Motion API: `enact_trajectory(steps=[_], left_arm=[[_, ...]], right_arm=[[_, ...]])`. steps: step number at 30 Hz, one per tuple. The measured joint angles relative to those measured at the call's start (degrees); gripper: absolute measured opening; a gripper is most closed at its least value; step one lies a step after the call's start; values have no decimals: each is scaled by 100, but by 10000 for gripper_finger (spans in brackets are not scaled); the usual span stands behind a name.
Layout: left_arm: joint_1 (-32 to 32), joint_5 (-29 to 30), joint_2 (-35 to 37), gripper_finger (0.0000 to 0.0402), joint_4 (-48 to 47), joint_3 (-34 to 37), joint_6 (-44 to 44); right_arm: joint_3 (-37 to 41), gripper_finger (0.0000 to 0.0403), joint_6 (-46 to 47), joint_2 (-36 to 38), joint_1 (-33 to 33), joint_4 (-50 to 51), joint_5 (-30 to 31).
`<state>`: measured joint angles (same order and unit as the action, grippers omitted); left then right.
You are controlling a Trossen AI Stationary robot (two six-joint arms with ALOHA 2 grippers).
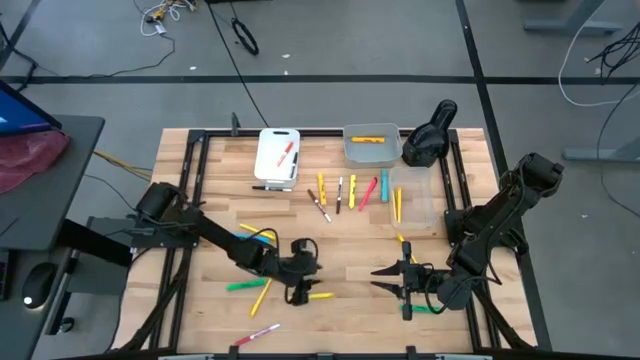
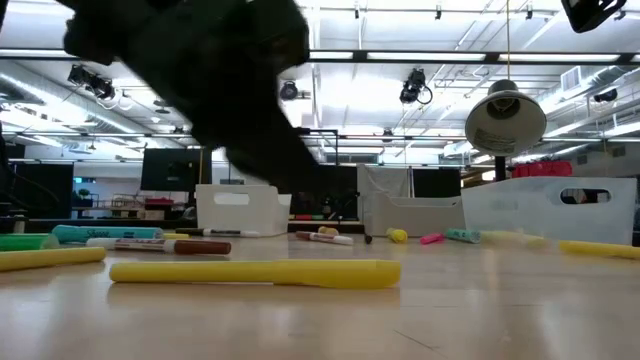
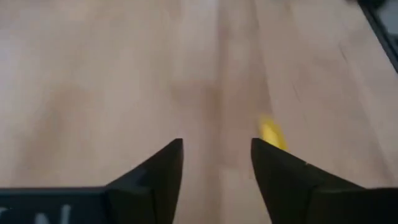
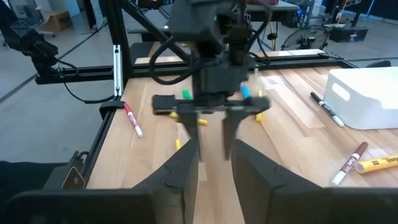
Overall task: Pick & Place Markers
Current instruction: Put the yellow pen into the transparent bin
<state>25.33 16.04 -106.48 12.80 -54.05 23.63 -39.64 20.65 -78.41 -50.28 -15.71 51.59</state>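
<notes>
the left gripper (image 1: 298, 290) points down at the front middle of the table (image 1: 350, 255), its two dark fingers (image 3: 163, 174) parted with bare wood between them and nothing held. a yellow marker (image 3: 271, 133) lies just outside one finger, not in the gap; from above it shows as the yellow marker just beside the gripper at the table's front. the right gripper (image 1: 405, 288) waits raised at the front right, fingers partly apart and empty, facing the left one.

the other markers are spread out: a green one (image 1: 244, 286) and another yellow one (image 1: 260, 298) to the left of the left gripper, a pink one (image 1: 262, 329) nearer the front edge, a row of mixed colours (image 1: 345, 192) in the middle, a few by the white bin (image 1: 277, 157), and a yellow one inside the grey bin (image 1: 372, 146).

the risk, as it looks, is a miss: if the fingers close where they stand, they would pinch air or knock the yellow marker sideways so it rolls off. the two grippers also sit near each other, so a wide swing could bring them together.
</notes>
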Motion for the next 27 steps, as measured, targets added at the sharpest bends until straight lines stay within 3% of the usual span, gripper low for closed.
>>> enact_trajectory(steps=[4, 12, 16, 22, 27], left_arm=[[389, -538, -110, 221, -49, -6, 213], [1169, 1111, -686, 206, 1, -26, -121], [1077, 1091, -886, 161, 43, -35, 162], [741, 501, -916, 41, 29, -41, 76], [460, 305, -872, 31, 429, -11, -31]], right_arm=[[0, 98, 34, 0, 0, 4, -2], [0, 97, -4, 0, 57, 19, -2], [0, 98, -10, 0, 61, 31, 0], [0, 97, 319, 2, 61, 276, -128], [-2, 98, 1453, -182, 134, 1222, -428]])
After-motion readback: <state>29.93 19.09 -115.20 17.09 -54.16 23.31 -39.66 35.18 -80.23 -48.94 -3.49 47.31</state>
